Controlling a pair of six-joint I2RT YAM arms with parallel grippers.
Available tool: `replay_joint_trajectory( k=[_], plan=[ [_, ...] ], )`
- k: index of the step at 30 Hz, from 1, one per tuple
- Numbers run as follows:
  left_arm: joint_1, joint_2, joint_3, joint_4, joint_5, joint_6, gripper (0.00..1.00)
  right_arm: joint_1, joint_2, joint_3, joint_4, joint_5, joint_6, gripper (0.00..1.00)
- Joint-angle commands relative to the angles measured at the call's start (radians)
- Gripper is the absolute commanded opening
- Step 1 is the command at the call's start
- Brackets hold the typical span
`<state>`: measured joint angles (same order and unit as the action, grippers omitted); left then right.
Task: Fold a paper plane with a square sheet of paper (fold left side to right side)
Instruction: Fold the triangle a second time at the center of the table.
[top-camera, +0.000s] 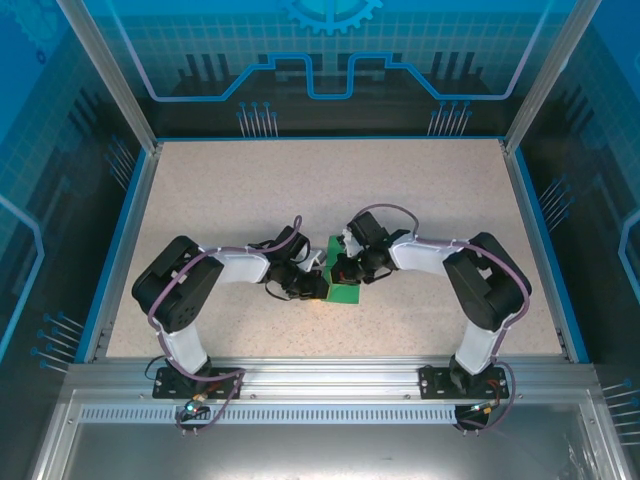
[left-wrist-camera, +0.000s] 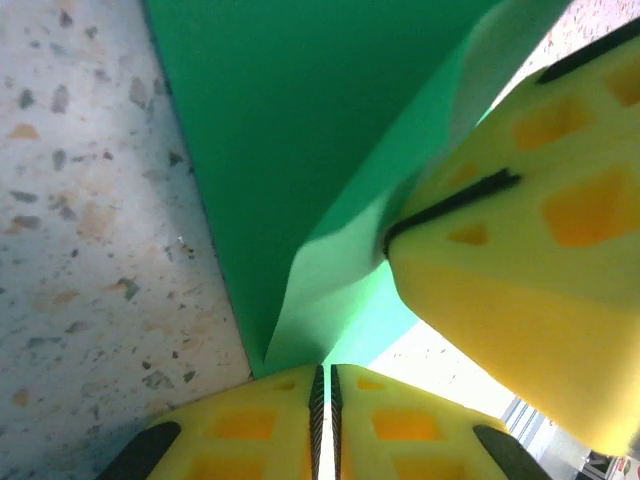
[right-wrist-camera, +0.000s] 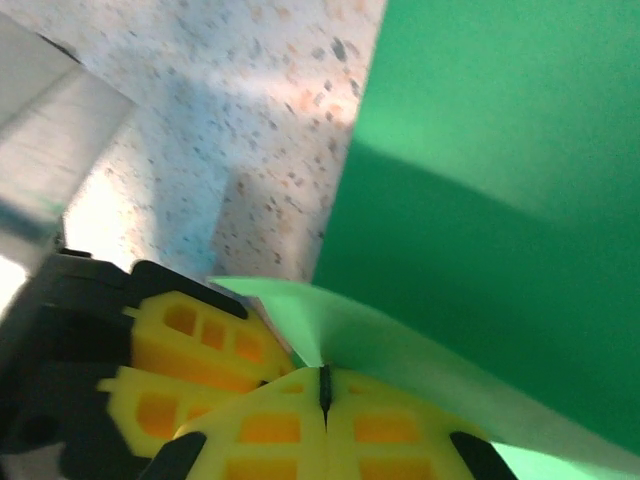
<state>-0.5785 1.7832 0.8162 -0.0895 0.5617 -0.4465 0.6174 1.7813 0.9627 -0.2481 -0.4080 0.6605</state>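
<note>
The green square sheet of paper (top-camera: 346, 293) lies near the middle of the counter (top-camera: 250, 200), most of it flat, with one edge lifted into a curling flap. The left end effector (left-wrist-camera: 323, 372) is pressed together on that flap's corner. The right end effector (right-wrist-camera: 325, 378), just beside it, pinches the same raised edge.
</note>
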Motion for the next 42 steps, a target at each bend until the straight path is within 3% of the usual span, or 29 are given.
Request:
replay_joint_trajectory(
  k=[1,17,42],
  plan=[
    [0.006,0.028,-0.017,-0.078,-0.098,0.002,0.14,0.016,0.021,0.016,-0.055,-0.003,-0.030,0.00],
    [0.009,0.062,-0.008,-0.104,-0.110,-0.001,0.14,-0.017,0.090,0.077,-0.172,0.041,-0.097,0.00],
    [0.019,0.085,-0.023,-0.087,-0.114,-0.005,0.13,-0.219,0.089,0.112,-0.302,0.089,-0.224,0.00]
  ],
)
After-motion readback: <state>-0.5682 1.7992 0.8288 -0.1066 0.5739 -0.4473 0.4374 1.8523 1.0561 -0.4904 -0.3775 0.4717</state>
